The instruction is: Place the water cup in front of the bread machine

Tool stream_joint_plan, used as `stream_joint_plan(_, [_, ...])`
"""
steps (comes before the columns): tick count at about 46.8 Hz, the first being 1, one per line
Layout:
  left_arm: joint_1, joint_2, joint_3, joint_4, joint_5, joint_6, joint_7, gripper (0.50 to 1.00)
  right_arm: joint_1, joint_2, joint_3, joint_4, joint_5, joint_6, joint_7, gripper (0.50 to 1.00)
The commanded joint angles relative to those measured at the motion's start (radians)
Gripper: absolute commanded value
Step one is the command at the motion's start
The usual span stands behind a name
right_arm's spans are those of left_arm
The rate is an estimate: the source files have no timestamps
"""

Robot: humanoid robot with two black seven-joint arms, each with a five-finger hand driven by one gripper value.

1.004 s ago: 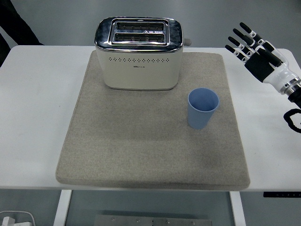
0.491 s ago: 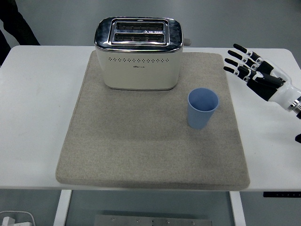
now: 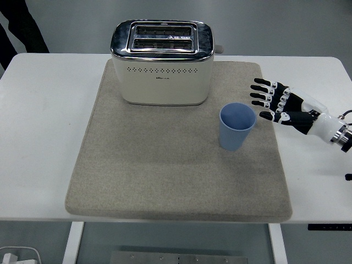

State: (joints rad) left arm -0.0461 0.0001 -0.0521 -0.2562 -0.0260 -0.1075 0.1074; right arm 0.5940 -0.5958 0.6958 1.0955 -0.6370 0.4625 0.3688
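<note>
Table [image 3: 44, 137]: you are looking down on a white top that is carrying a grey mat [image 3: 165, 176] across most of its middle.
Toaster [image 3: 162, 61]: it is sitting upright at the far end of the mat, slots facing up; this is the bread machine you are aiming for.
Cup [image 3: 237, 126]: the blue cup is standing upright and empty on the mat, off to the right of the toaster and a little nearer to you, not yet in front of it.
Right hand [image 3: 283, 104]: it is coming in low from the right edge with its fingers [image 3: 263, 92] spread and holding nothing, tips just beside the cup's rim.
Change: a second ago you were holding this hand high near the table's far right corner; it has been dropping and sliding left toward the cup, which has not moved.
Meaning: you are closing in for the grasp, so the carry leftward is still waiting.
Left hand: it is not showing.
</note>
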Motion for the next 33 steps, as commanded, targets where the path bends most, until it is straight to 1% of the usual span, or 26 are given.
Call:
stream_joint_plan(1, [0.0, 0.0, 0.0, 0.0, 0.0, 0.0, 0.0, 1.0, -0.002, -0.004, -0.001, 0.012, -0.024, -0.011, 0.002, 0.93])
stream_joint_plan(4, [0.0, 0.0, 0.0, 0.0, 0.0, 0.0, 0.0, 1.0, -0.003, -0.004, -0.001, 0.012, -0.052, -0.015, 0.01, 0.93])
stream_joint_plan(11, [0.0, 0.0, 0.0, 0.0, 0.0, 0.0, 0.0, 1.0, -0.013, -0.004, -0.001, 0.012, -0.116, -0.048, 0.024, 0.93])
stream_joint_plan(23, [0.0, 0.0, -0.002, -0.001, 0.0, 0.0, 0.0, 1.0, -0.026, -0.004, -0.002, 0.012, -0.132, -0.057, 0.035, 0.93])
stream_joint_plan(28, [0.0, 0.0, -0.002, -0.001, 0.0, 0.0, 0.0, 1.0, -0.034, -0.004, -0.004, 0.012, -0.141, -0.067, 0.055, 0.93])
stream_joint_plan(33, [0.0, 0.0, -0.002, -0.003, 0.0, 0.0, 0.0, 1.0, -0.048, -0.002, -0.004, 0.012, -0.148, -0.071, 0.058, 0.93])
